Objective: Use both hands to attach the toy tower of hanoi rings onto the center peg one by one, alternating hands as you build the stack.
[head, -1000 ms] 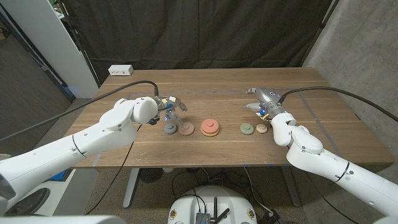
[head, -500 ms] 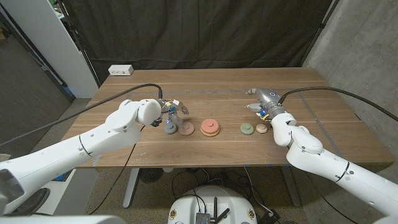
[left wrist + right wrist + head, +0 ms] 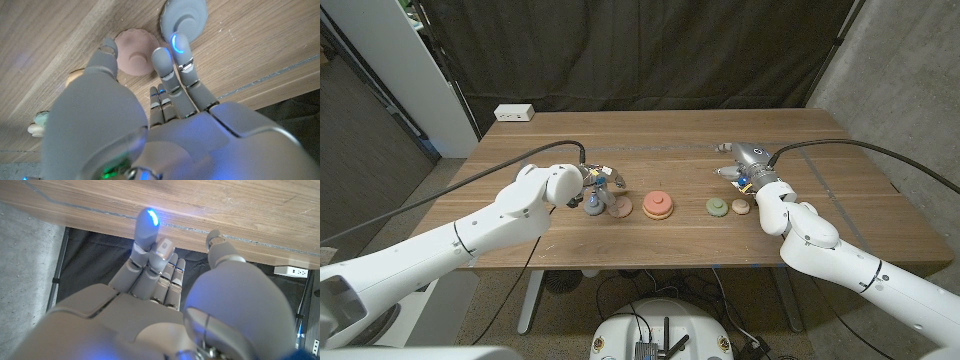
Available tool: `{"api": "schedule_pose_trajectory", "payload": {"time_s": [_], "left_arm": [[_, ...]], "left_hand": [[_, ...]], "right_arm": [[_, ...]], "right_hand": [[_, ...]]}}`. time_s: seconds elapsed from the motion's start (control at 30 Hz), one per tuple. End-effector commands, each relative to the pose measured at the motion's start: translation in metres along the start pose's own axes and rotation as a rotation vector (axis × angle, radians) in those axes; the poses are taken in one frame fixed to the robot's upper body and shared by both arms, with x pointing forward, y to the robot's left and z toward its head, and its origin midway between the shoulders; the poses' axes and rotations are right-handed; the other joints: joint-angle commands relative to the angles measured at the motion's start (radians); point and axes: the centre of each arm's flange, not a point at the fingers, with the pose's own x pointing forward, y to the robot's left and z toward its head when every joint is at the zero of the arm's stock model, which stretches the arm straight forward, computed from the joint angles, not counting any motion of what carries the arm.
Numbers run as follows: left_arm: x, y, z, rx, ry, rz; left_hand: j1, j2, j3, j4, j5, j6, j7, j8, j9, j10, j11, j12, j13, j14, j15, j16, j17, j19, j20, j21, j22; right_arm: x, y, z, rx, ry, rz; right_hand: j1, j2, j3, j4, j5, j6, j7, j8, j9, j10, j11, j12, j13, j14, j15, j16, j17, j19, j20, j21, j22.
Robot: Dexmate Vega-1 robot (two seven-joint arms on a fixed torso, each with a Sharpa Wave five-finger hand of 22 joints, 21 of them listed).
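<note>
From the head view, my left hand (image 3: 597, 186) hovers over the blue-grey ring (image 3: 593, 207) and pink ring (image 3: 619, 208), left of the center peg stack (image 3: 658, 205). My right hand (image 3: 738, 160) waits behind the green ring (image 3: 717, 207) and cream ring (image 3: 742, 208).

My left wrist view adds what that hides: my fingers (image 3: 178, 55) are spread, holding nothing, one tip over the blue-grey ring (image 3: 184, 14), the pink ring (image 3: 133, 59) beside.

My right wrist view shows loose fingers (image 3: 148, 232), empty.

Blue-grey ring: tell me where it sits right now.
In the head view the blue-grey ring lies on the table's left half, beside the pink ring, under the left hand's fingers.
</note>
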Motion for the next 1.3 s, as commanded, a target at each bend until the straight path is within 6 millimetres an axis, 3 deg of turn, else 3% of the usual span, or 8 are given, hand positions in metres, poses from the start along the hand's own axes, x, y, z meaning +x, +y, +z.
{"api": "schedule_pose_trajectory", "payload": {"time_s": [0.03,0.83,1.3], "left_arm": [[0.008,-0.009,0.003,0.017,-0.006,0.006],[0.028,-0.023,0.004,0.015,-0.022,-0.033],[0.030,-0.030,0.002,0.005,-0.021,-0.052]], "left_hand": [[0.011,0.004,-0.005,-0.003,0.006,0.007,0.003,0.011,0.002,0.012,0.001,0.006,0.002,0.008,-0.024,0.009,0.008,0.010,-0.100,0.003,0.002],[0.024,0.008,-0.011,-0.005,0.009,0.022,-0.002,0.015,0.002,0.022,-0.007,0.008,-0.001,0.003,-0.024,0.010,0.008,0.008,-0.099,0.002,0.003],[0.033,0.013,-0.015,-0.004,0.011,0.035,-0.006,0.019,0.002,0.036,-0.013,0.012,-0.002,-0.005,-0.024,0.001,-0.005,0.006,-0.100,0.002,0.003]], "right_arm": [[-0.002,0.000,0.001,-0.001,0.004,-0.002],[0.000,0.001,0.001,-0.003,0.013,0.007],[0.001,0.002,0.003,-0.003,0.015,0.009]], "right_hand": [[-0.008,0.003,0.006,0.000,0.006,0.012,0.001,-0.001,0.002,0.011,0.001,0.001,0.003,-0.006,0.001,-0.003,0.003,-0.003,-0.002,0.003,0.001],[-0.005,0.009,0.011,-0.003,0.008,0.007,0.003,-0.005,0.002,0.012,0.004,0.001,0.002,-0.008,0.001,-0.007,-0.001,-0.005,-0.002,0.005,-0.003],[-0.007,0.010,0.012,-0.003,0.008,0.010,0.001,-0.006,0.002,0.013,0.002,0.000,0.002,-0.010,0.001,-0.010,-0.003,-0.008,-0.002,0.004,-0.006]]}}
